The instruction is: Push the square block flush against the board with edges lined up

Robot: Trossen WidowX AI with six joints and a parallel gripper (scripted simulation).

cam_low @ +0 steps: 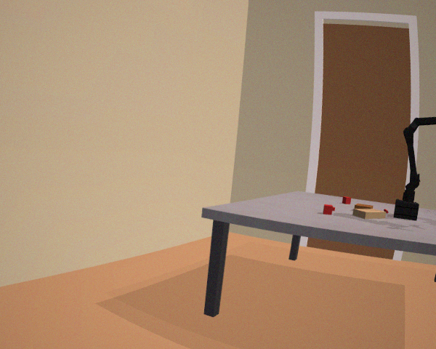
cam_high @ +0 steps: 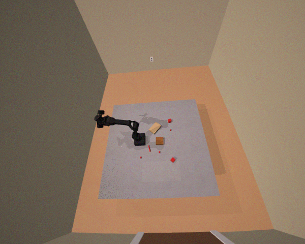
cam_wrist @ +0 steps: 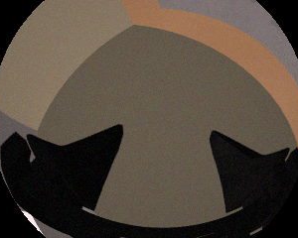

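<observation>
The square block (cam_high: pixel 159 140) (cam_low: pixel 363 206) is orange-brown and lies flat on the table (cam_high: pixel 131 183) (cam_low: pixel 263 210). The board (cam_high: pixel 154 127) (cam_low: pixel 370 214) is a pale tan rectangle, lying flat and turned at an angle to the block. In the top view the board is above the block in the picture, with a narrow gap; they are apart. My gripper (cam_wrist: pixel 168 133) is open and empty in the wrist view, facing a wall. The arm reaches high and far to the left of both parts in the top view; its fingertips are too small to tell there.
A red cube (cam_high: pixel 169 120) (cam_low: pixel 327 209) is right of the board in the top view, near a small red piece (cam_high: pixel 170 130). Another red cube (cam_high: pixel 173 159) (cam_low: pixel 346 200), a red stick (cam_high: pixel 149 148) and other small red pieces lie below. The arm base (cam_high: pixel 139 139) (cam_low: pixel 405 209) stands left of the block.
</observation>
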